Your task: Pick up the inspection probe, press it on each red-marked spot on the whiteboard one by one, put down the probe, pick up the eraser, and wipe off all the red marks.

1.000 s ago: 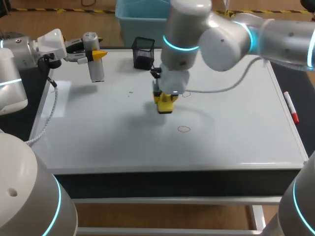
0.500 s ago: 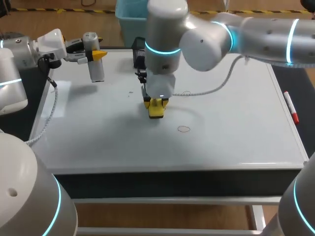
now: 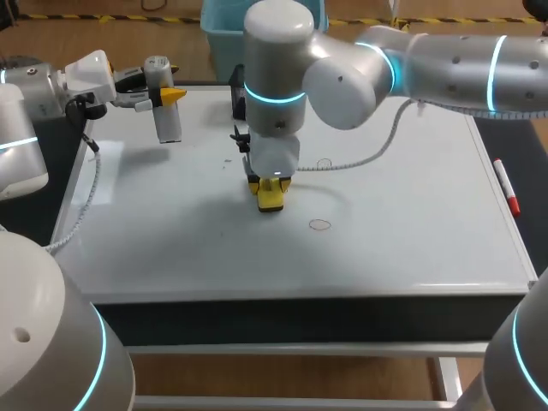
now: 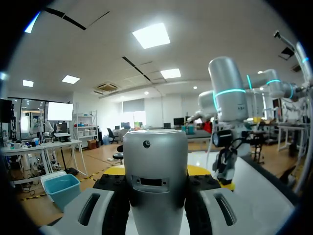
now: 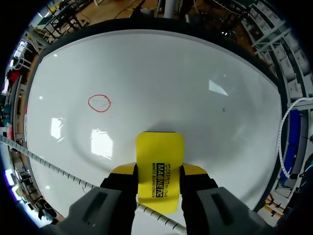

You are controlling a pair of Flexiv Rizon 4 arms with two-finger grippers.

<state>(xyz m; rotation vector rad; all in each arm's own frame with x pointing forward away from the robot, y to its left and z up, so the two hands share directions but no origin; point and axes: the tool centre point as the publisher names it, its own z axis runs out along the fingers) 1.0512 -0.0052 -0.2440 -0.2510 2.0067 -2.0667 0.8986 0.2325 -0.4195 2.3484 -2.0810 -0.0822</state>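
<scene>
Right fingers pinch eraser mid-whiteboard, edges well apart; left fingers pinch probe near far-left corner.

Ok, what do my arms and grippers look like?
The left arm and right arm are smooth grey-white tubes with glowing cyan rings. The left gripper and right gripper are grey and black with yellow tips. White ribbed cables trail from both.

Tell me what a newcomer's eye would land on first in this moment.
First comes the bright yellow eraser, clamped in the right gripper down near the middle of the whiteboard. A red circle shows unwiped on the board ahead of the eraser and off to one side. At the board's far left corner, the left gripper holds the silver probe upright.
</scene>
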